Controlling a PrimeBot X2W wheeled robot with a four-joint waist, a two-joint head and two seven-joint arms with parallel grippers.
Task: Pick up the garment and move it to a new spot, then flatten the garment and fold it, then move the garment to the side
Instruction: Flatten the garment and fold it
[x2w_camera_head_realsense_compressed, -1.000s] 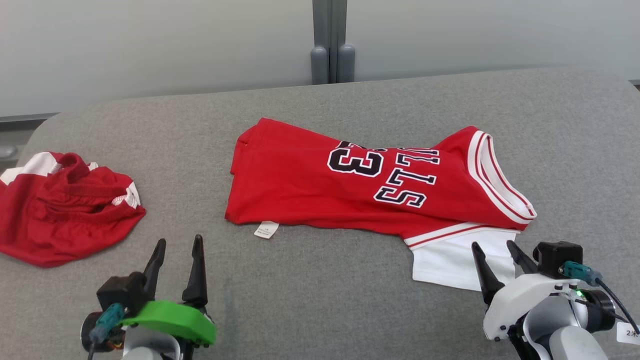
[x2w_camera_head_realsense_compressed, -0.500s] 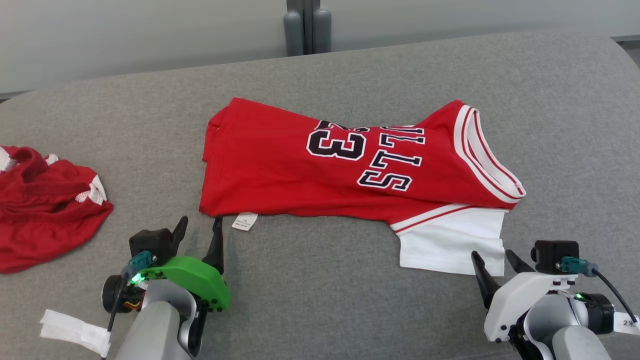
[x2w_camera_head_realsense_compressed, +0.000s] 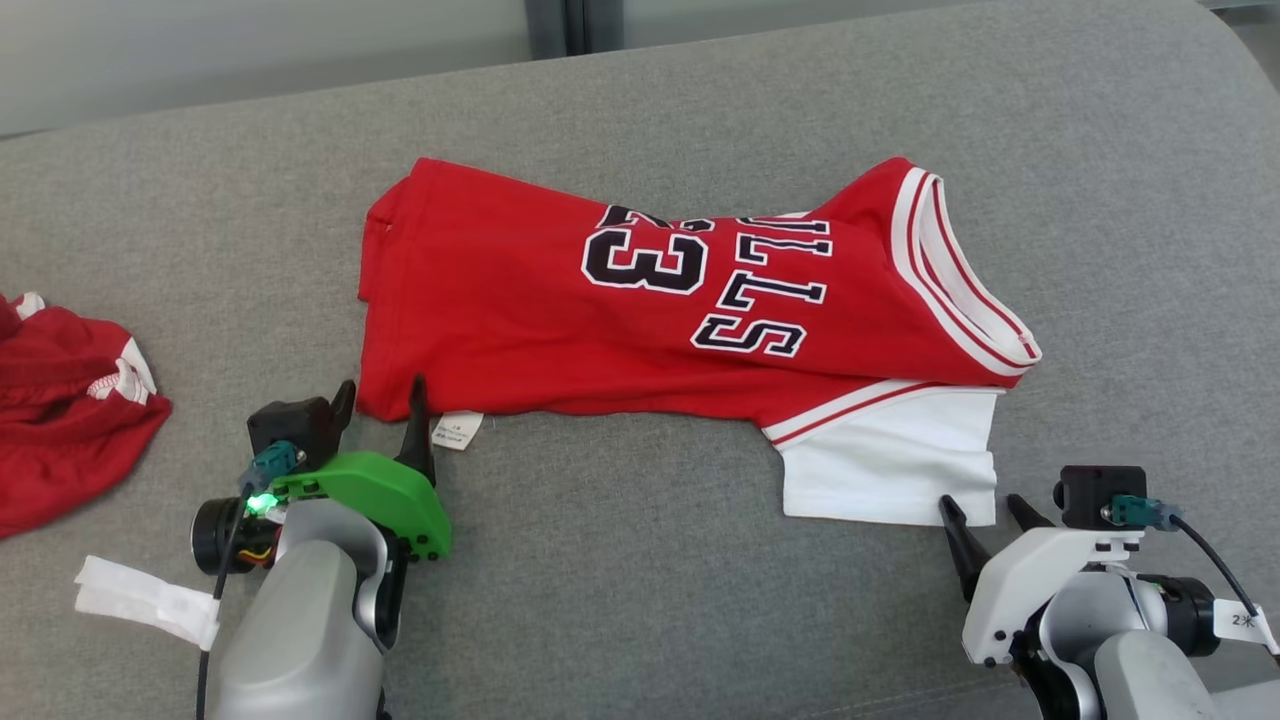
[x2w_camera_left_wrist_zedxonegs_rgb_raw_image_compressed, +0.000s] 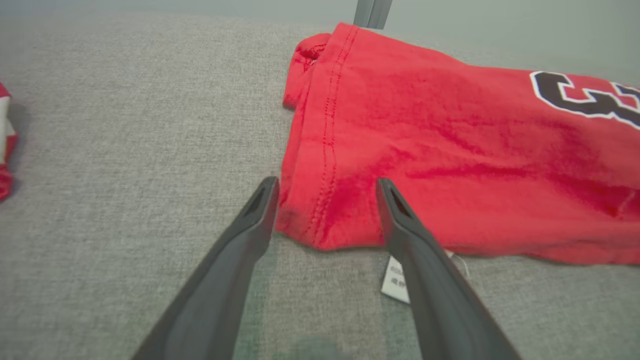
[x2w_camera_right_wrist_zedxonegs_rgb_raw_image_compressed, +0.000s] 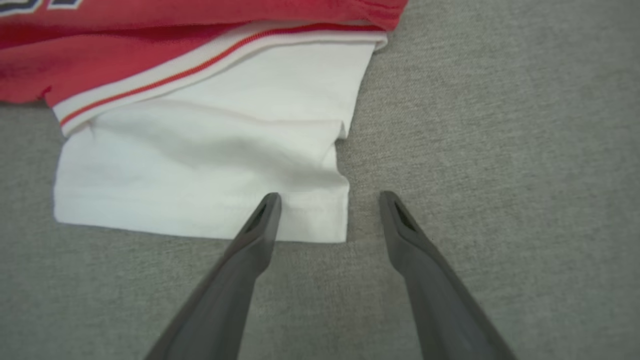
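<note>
Jersey (x2w_camera_head_realsense_compressed: 520, 310) — left claw (x2w_camera_head_realsense_compressed: 381, 385) apart at hem corner (x2w_camera_left_wrist_zedxonegs_rgb_raw_image_compressed: 320, 235), right claw (x2w_camera_head_realsense_compressed: 980, 502) apart, perhaps against white sleeve (x2w_camera_head_realsense_compressed: 890, 465).

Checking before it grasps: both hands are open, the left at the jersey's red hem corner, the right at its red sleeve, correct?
No: the sleeve at the right hand is white, not red; the right wrist view shows it. The rest holds.

Indoor room, grey upholstered surface (x2w_camera_head_realsense_compressed: 640, 600)
</note>
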